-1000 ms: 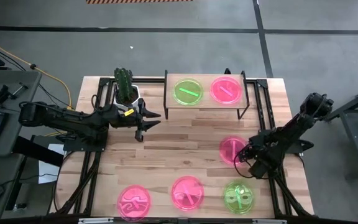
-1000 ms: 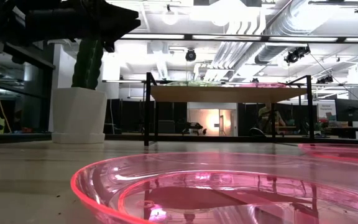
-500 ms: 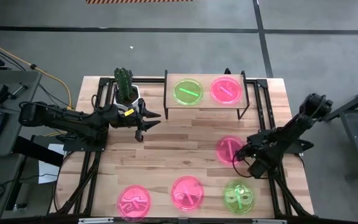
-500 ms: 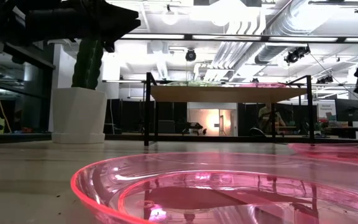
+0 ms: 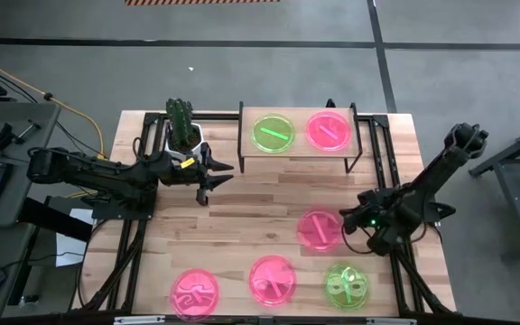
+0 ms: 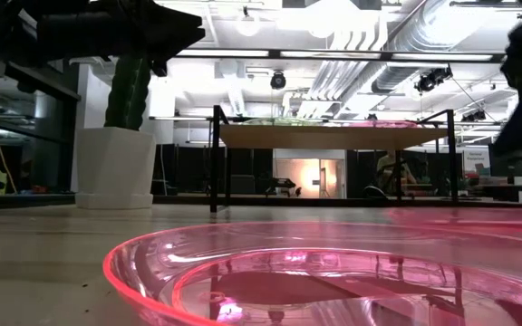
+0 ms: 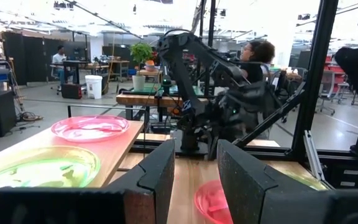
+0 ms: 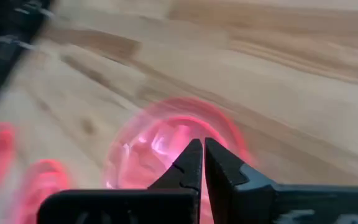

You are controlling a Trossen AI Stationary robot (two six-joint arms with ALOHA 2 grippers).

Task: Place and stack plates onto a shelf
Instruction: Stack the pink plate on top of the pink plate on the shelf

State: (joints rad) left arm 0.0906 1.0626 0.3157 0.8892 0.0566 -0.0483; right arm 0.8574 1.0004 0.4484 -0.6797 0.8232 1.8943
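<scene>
My right gripper [image 5: 347, 222] is shut and empty above a pink plate [image 5: 319, 228] at the table's right middle. In the right wrist view the plate [image 8: 160, 143] shows just beyond the shut fingertips [image 8: 199, 152]. The shelf [image 5: 301, 150] stands at the far middle and carries a green plate [image 5: 273, 133] and a pink plate [image 5: 329, 129] side by side. Near the front edge lie two pink plates [image 5: 194, 293] [image 5: 272, 278] and a green plate [image 5: 346, 284]. My left gripper [image 5: 222, 171] hangs open left of the shelf, holding nothing. My right gripper holds nothing between its two fingertips. The fingers come from the table's right, slanting down. The plate lies on the table.
A cactus in a white pot [image 5: 184, 134] stands at the far left, just behind my left arm. Black frame bars [image 5: 129, 257] run along the table's left and right sides. Bare wood [image 5: 260, 212] lies between the shelf and the front row of plates.
My right gripper has shut and its arm has risen. The plate has shifted toward the table's left and a little toward the near edge.
</scene>
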